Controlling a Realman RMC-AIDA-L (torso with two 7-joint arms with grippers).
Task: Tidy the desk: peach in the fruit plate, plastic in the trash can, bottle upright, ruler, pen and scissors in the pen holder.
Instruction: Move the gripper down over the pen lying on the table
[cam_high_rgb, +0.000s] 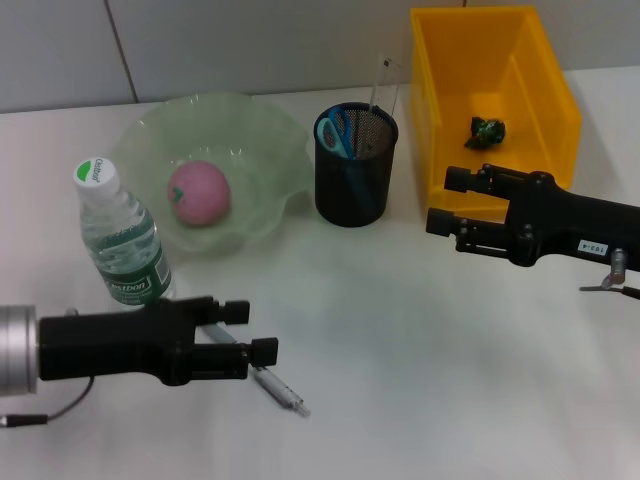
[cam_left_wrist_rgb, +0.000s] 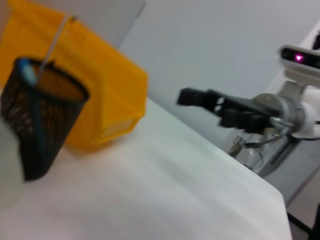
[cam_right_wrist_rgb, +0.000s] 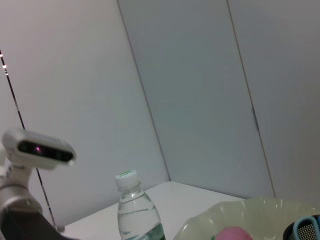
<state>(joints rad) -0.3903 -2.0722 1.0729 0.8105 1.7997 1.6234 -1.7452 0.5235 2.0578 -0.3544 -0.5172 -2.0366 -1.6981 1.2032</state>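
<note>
**Desk inventory: both arms over the desk, pen lying loose**

- Desk (cam_high_rgb: 400, 330): white top carrying all items.
- Left gripper (cam_high_rgb: 258, 331): arm reaches in level from the left edge, pointing toward the robot's right, low over the front of the desk. Fingers (cam_high_rgb: 236, 311) spread apart, nothing between them; they sit over the middle of the pen.
- Pen (cam_high_rgb: 280, 385): lying flat on the desk, angled, partly hidden under the left gripper.
- Right gripper (cam_high_rgb: 447, 201): arm extends level from the right edge, pointing toward the robot's left, in front of the trash can. Fingers spread, holding nothing.
- Bottle (cam_high_rgb: 122, 236): upright, white cap on top, just beside the fruit plate and behind the left arm.
- Fruit plate (cam_high_rgb: 265, 150): pale green with a wavy rim; the pink peach (cam_high_rgb: 199, 193) rests inside.
- Pen holder (cam_high_rgb: 355, 175): black mesh cup between plate and bin; scissors (cam_high_rgb: 334, 131) stand in it, with a thin clear ruler (cam_high_rgb: 378, 85) rising above the rim.
- Trash can (cam_high_rgb: 540, 80): yellow bin, a dark green crumpled plastic scrap (cam_high_rgb: 488, 130) on its floor.
</note>
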